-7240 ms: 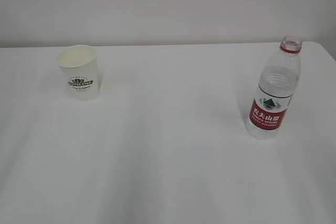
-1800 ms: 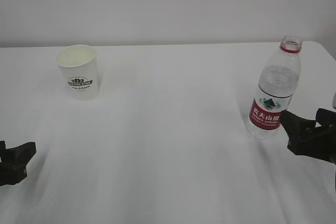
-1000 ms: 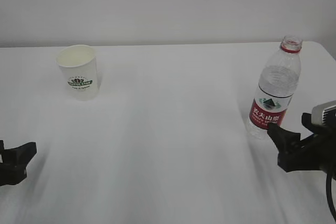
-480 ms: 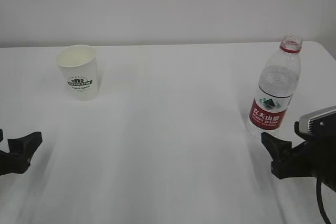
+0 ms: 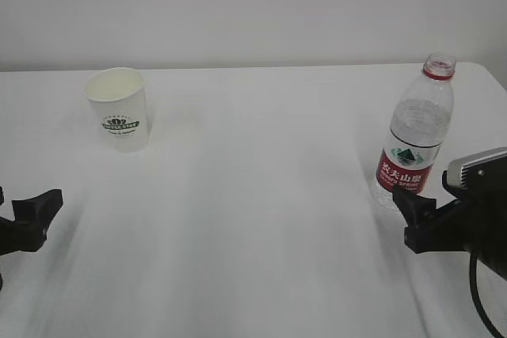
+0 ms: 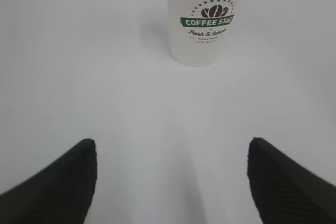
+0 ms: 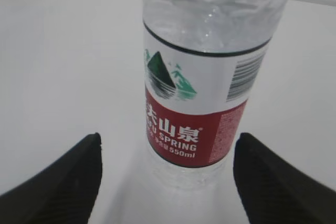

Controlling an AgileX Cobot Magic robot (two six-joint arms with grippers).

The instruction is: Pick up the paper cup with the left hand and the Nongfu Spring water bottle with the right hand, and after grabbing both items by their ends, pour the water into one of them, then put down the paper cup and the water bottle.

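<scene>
Both sets of jaws stand wide and empty because I'm lining up grasps: my left hand (image 6: 170, 182) faces the small white paper cup (image 6: 206, 17) ahead, my right hand (image 7: 165, 174) nearly straddles the clear ribbed Nongfu Spring water bottle (image 7: 202, 77), both upright on the white table (image 5: 253, 195).

A white table (image 5: 261, 195) fills the scene — behind it, a plain pale wall (image 5: 253, 5).
</scene>
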